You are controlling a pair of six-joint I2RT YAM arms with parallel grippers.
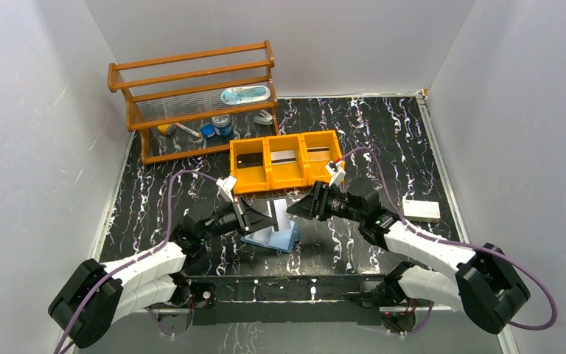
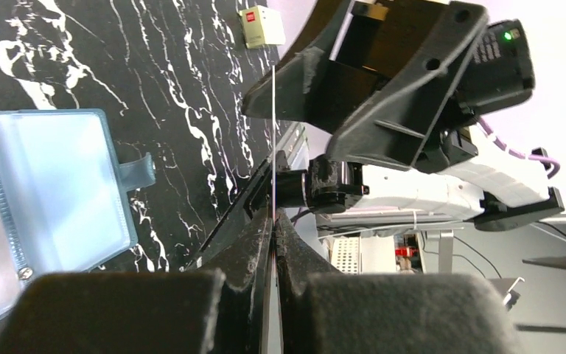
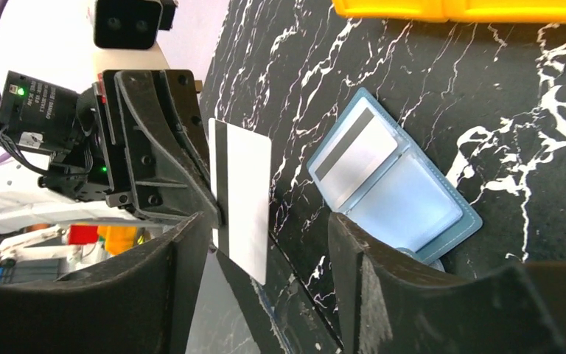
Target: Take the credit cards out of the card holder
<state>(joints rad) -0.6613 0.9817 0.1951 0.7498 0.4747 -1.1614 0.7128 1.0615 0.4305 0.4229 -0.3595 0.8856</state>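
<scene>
Left gripper (image 2: 273, 228): I had it clamped on one silver-grey credit card (image 3: 242, 199) with a dark stripe, held on edge above the table. Right gripper (image 3: 265, 232): fingers stood apart, facing that card at close range. Light blue card holder (image 3: 405, 199): lay open below both grippers, a second striped card (image 3: 355, 151) in its pocket.

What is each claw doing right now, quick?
Left claw: closed, pinching a credit card by its edge.
Right claw: open, holding nothing.
</scene>
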